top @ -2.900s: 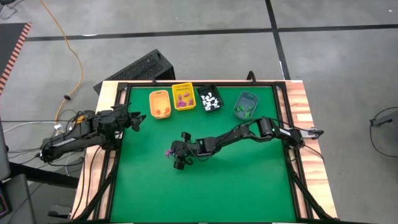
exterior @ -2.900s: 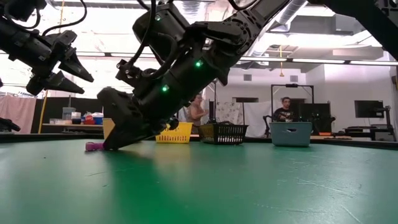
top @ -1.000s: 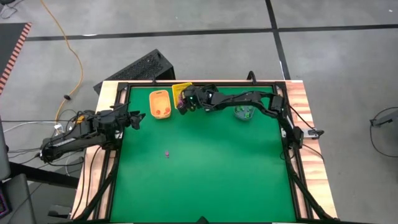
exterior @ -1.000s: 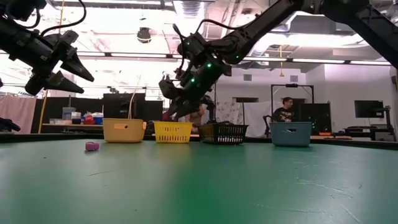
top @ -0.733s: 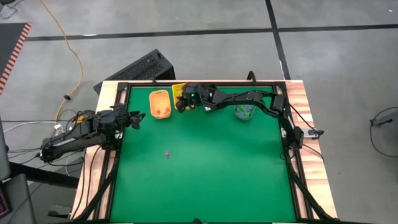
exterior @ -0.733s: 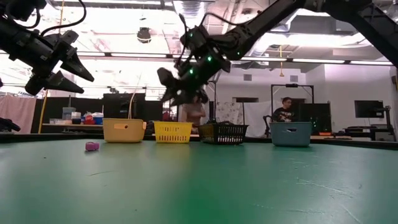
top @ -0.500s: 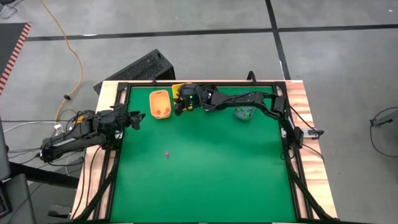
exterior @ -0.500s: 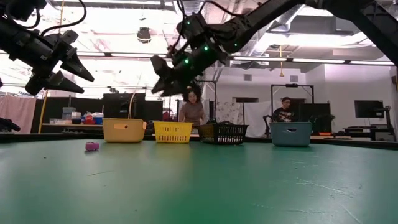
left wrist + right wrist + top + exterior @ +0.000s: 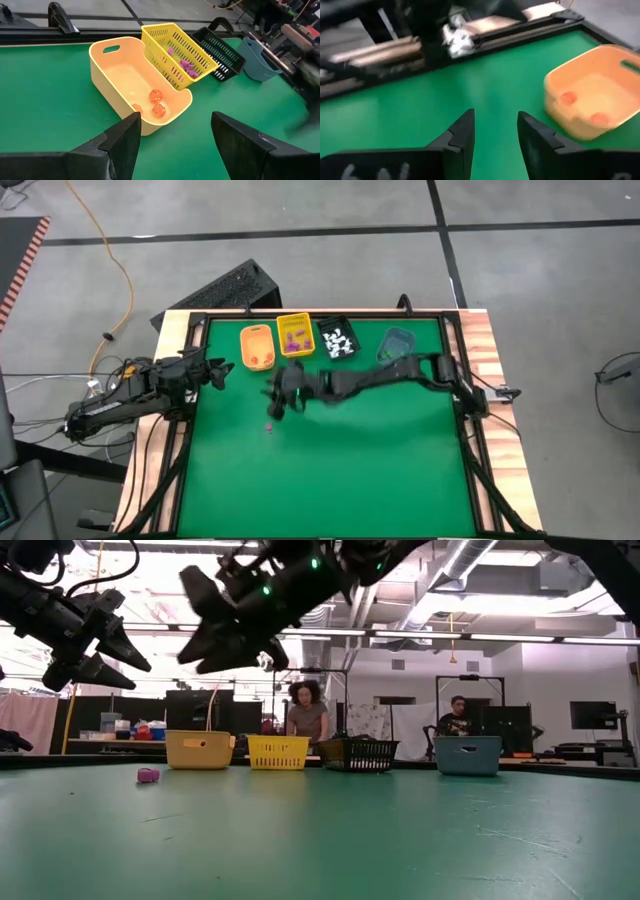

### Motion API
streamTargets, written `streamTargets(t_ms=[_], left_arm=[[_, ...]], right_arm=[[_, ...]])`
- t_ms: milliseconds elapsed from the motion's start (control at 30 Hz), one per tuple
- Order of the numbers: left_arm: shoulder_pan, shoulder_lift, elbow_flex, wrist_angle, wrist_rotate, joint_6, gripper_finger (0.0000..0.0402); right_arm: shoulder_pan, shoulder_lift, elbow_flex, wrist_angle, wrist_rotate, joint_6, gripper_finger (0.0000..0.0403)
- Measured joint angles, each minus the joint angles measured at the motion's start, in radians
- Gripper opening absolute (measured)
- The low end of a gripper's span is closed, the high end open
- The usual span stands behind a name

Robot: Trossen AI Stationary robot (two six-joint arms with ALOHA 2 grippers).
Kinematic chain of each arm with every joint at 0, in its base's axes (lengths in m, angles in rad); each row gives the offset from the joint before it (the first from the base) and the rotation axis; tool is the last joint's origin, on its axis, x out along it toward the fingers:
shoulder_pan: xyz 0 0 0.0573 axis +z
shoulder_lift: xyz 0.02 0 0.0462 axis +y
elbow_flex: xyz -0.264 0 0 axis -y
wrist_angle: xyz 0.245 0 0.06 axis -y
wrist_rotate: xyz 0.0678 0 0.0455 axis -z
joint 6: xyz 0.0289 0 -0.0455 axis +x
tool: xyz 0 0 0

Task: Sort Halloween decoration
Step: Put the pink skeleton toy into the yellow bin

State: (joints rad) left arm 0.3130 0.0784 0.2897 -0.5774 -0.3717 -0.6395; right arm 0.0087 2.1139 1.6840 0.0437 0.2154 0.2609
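One small purple trinket [image 9: 268, 426] lies alone on the green mat; orange trinkets [image 9: 157, 103], purple trinkets [image 9: 185, 64] and white trinkets [image 9: 340, 341] sit in their bins.

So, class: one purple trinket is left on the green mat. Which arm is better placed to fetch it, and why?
The right. Its open gripper is up in the air near the purple trinket, while the left gripper waits at the table's left edge, farther from it.

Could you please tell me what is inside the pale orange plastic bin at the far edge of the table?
The pale orange plastic bin holds small orange trinkets: two clearly, a third half-hidden behind its near wall.
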Motion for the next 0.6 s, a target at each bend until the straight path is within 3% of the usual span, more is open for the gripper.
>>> streamTargets(t_ms=[167, 367, 467, 600], left_arm=[[0.0, 0.0, 0.0, 0.0, 0.0, 0.0, 0.0231], [0.0, 0.0, 0.0, 0.003, 0.001, 0.007, 0.0231], [0.0, 0.0, 0.0, 0.001, 0.001, 0.007, 0.0231], [0.0, 0.0, 0.0, 0.004, 0.004, 0.007, 0.0231]], right_arm=[[0.137, 0.041, 0.0, 0.019, 0.239, 0.0, 0.0141], [0.232, 0.128, 0.006, 0.099, 0.451, 0.078, 0.0141], [0.257, 0.166, 0.015, 0.123, 0.52, 0.121, 0.0141], [0.267, 0.22, 0.054, 0.132, 0.521, 0.181, 0.0141]])
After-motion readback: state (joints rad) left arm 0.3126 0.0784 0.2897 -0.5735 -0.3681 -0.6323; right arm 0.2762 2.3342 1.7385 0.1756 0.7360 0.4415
